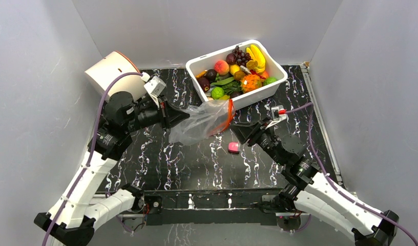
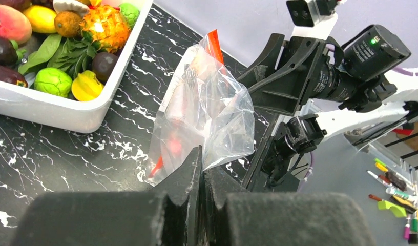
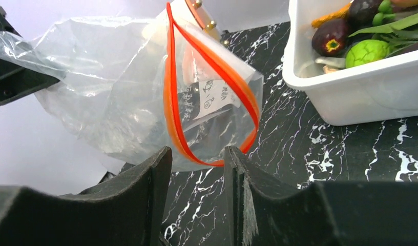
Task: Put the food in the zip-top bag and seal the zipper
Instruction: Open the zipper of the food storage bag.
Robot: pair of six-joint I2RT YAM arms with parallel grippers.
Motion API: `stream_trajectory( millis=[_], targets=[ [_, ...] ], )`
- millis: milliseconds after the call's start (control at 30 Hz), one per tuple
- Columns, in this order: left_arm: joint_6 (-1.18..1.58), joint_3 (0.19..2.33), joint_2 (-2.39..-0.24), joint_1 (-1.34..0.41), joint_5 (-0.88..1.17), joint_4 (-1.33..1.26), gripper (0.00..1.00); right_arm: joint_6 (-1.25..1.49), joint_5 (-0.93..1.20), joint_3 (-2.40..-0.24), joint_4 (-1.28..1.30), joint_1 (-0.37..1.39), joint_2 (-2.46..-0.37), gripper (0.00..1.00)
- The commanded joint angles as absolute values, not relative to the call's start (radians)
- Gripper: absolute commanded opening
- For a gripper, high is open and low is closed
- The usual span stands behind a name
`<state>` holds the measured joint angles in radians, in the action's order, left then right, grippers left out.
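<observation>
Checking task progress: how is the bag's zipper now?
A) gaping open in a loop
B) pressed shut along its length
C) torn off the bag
A: the right wrist view shows the zipper spread in an open loop at the mouth of the zip-top bag, just beyond the open right gripper.

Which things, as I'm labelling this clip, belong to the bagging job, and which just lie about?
Job: zip-top bag, zipper, pineapple and banana bunch in the white bin, left gripper pinching the bag, right gripper open at its mouth.
Lying about: pink block, white drum.
</observation>
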<state>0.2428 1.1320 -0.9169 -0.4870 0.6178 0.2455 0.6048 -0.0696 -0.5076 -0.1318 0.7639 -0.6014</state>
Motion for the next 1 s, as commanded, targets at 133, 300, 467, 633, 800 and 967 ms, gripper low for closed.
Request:
stream_trajectory(
  millis=[133, 300, 467, 633, 800, 967],
  targets=[
    [0.352, 1.196, -0.878, -0.491, 0.606, 0.327, 0.0, 0.598, -0.092, -0.499, -0.2, 0.766, -0.598, 0.39],
    [0.411, 1.199, -0.85, -0.491, 0.639, 0.314, 0.0, 0.601, 0.018, -0.476, -0.302, 0.767, -0.654, 0.38],
    [0.477, 1.149, -0.815, -0.49, 0.67, 0.249, 0.0, 0.626, 0.04, -0.452, -0.369, 0.766, -0.706, 0.38],
    [0.514, 1.129, -0.8, -0.491, 0.68, 0.216, 0.0, 0.639, 0.053, -0.422, -0.448, 0.766, -0.74, 0.38],
    [0.516, 1.129, -0.806, -0.491, 0.689, 0.221, 0.0, 0.614, 0.066, -0.411, -0.492, 0.766, -0.749, 0.34],
    [0.448, 1.118, -0.819, -0.491, 0.576, 0.287, 0.01, 0.56, 0.077, -0.394, -0.498, 0.767, -0.711, 0.0]
  ],
)
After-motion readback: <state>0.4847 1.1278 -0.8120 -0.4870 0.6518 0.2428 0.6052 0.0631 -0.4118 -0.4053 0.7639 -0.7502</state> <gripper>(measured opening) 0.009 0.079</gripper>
